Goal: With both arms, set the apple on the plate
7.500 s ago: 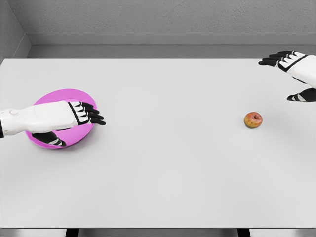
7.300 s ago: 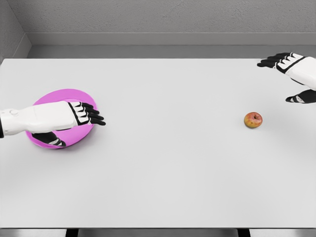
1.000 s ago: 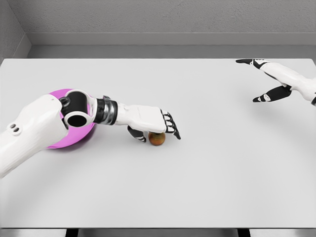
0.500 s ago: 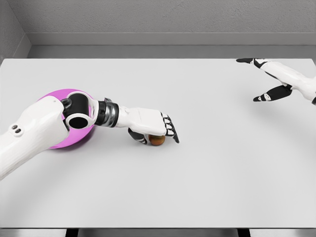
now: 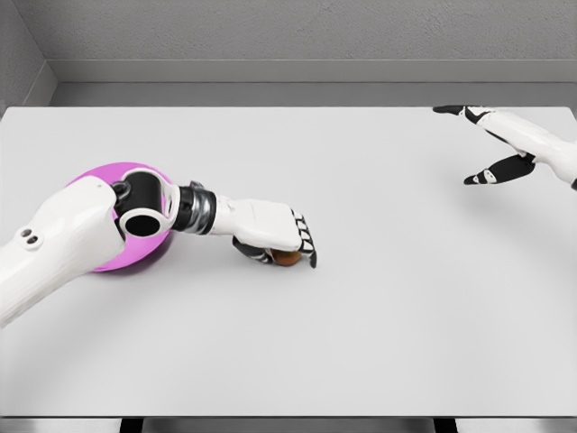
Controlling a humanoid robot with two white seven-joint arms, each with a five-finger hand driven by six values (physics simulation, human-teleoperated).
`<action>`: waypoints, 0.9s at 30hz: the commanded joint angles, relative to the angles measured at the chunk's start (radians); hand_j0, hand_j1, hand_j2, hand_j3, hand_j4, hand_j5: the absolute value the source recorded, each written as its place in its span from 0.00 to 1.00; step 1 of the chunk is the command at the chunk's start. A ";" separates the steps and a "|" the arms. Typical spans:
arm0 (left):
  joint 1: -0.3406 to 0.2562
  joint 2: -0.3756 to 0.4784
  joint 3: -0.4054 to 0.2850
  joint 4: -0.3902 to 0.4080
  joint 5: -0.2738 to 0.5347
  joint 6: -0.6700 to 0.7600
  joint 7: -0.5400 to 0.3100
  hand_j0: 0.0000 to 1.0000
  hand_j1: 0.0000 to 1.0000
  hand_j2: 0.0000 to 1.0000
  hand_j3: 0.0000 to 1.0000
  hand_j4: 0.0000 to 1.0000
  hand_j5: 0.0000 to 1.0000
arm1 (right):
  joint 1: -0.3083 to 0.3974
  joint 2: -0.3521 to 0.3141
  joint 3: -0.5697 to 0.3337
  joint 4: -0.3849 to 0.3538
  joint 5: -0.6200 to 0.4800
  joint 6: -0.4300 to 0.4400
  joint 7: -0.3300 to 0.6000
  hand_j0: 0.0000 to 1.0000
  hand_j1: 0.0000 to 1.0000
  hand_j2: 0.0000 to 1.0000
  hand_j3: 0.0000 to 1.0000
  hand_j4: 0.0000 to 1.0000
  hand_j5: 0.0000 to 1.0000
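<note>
Apple (image 5: 287, 258): it lay on the table (image 5: 361, 343), near the middle and somewhat toward the left edge, almost covered by my left hand (image 5: 270, 236)
Left hand: my fingers (image 5: 305, 244) were curled over the apple and my thumb was under it; I judged it as a grasp, but the apple was not lifted
Right hand (image 5: 505, 144): it was near the far right corner, fingers apart and holding nothing
Plate (image 5: 135, 257): pink, near the left edge, partly behind my left forearm; nothing was visible on it
Progress: apple caught; carrying it to the plate and releasing it there were not done
</note>
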 commanded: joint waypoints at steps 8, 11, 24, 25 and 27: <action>0.000 0.003 0.001 0.000 0.007 0.002 -0.036 0.44 0.44 0.44 0.44 0.44 0.44 | -0.003 0.000 -0.001 0.000 -0.008 0.003 0.000 1.00 1.00 1.00 1.00 1.00 1.00; -0.002 0.009 0.002 0.000 0.010 0.002 -0.036 0.44 0.44 0.44 0.44 0.44 0.44 | -0.005 0.000 -0.001 0.000 -0.010 0.003 0.000 1.00 1.00 1.00 1.00 1.00 1.00; -0.074 0.501 0.113 0.023 0.303 0.002 -0.023 0.41 0.41 0.41 0.41 0.41 0.41 | -0.009 0.000 -0.001 0.008 -0.010 0.003 0.000 1.00 1.00 1.00 1.00 1.00 1.00; -0.060 0.509 0.116 0.066 0.302 0.002 -0.025 0.42 0.42 0.42 0.42 0.42 0.42 | -0.011 0.000 -0.001 0.011 -0.008 0.003 0.000 1.00 1.00 1.00 1.00 1.00 1.00; -0.058 0.503 0.114 0.131 0.294 0.002 -0.031 0.42 0.42 0.42 0.42 0.42 0.42 | -0.009 0.000 -0.001 0.012 -0.010 0.003 0.000 1.00 1.00 1.00 1.00 1.00 1.00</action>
